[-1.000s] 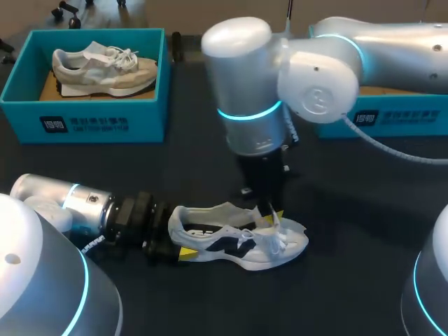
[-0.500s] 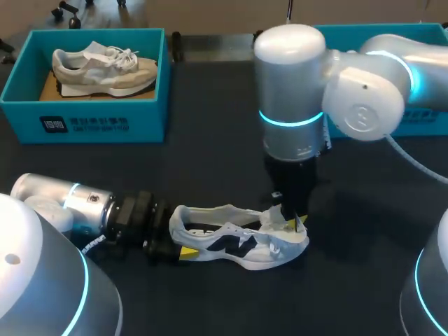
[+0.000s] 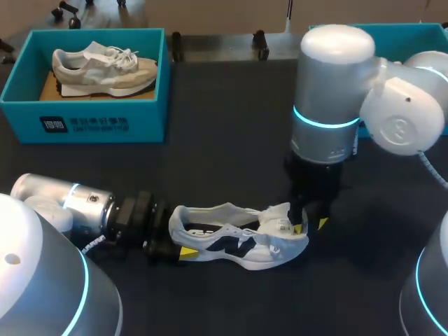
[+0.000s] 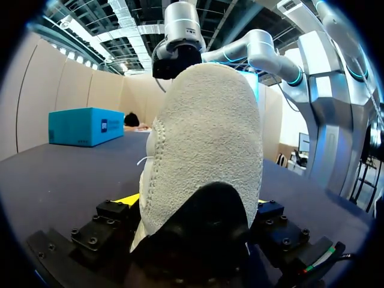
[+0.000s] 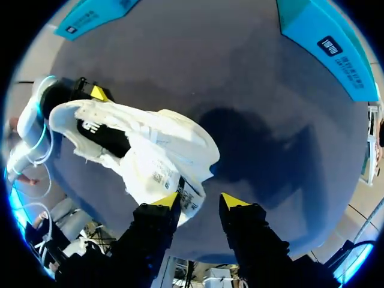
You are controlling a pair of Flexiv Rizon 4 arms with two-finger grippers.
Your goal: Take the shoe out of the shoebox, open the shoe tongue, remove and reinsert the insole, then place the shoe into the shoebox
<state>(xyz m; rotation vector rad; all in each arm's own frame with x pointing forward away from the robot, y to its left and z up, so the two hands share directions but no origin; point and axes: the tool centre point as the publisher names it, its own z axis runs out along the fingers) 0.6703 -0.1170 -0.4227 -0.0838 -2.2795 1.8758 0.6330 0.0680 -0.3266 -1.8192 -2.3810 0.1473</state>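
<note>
A white shoe (image 3: 238,245) with a black side logo lies on the dark table, toe to the right. My left gripper (image 3: 178,240) is at its heel. In the left wrist view the heel (image 4: 204,138) fills the space between the left gripper's (image 4: 195,201) fingers and touches both. My right gripper (image 3: 311,226) hangs over the toe end with its fingers apart. In the right wrist view the lifted tongue (image 5: 162,174) rests beside one fingertip (image 5: 169,200) of the right gripper (image 5: 202,201). The tongue's edge and bare table show between the tips.
A blue shoebox (image 3: 84,122) at the back left holds a beige shoe (image 3: 105,63). A second blue box (image 3: 399,31) stands at the back right, partly hidden by my right arm. Dark tabletop lies between the boxes and the shoe.
My right arm has swung right along the shoe to its toe end, and its fingers have parted, letting go of the tongue. The left arm and the shoe's heel stayed put.
</note>
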